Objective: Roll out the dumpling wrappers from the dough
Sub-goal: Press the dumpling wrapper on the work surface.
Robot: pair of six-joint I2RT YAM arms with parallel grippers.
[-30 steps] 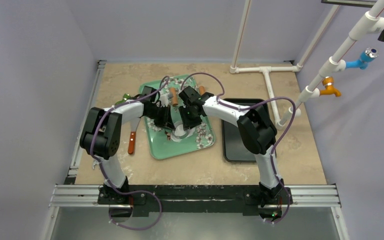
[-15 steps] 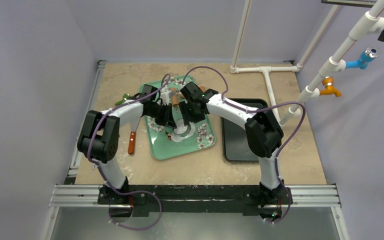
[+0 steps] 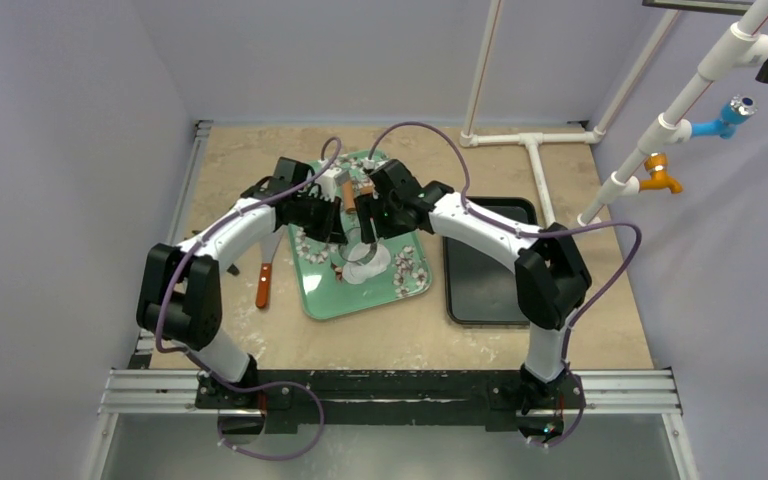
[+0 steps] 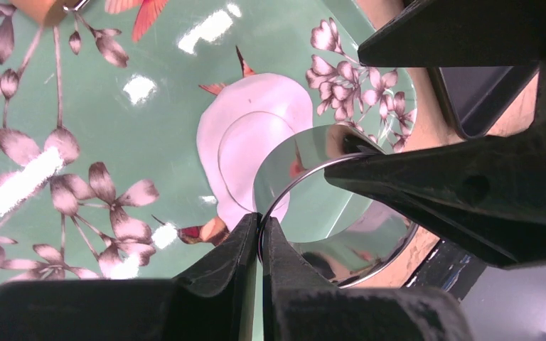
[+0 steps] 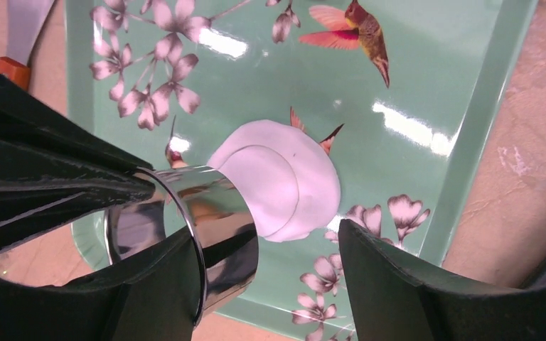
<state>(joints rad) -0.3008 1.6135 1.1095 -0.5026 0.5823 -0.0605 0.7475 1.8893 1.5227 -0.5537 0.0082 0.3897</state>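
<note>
We had left end effector pinched shut on the ring cutter, right end effector open, gripping nothing; lifting straight off the dough beneath seemed safest.

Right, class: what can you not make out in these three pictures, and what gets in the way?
Left wrist view: one side of the dough, behind the ring cutter.
Right wrist view: part of the ring cutter's rim, behind the right claw's finger.
Top view: the green tray's far half, under both arms.
</note>
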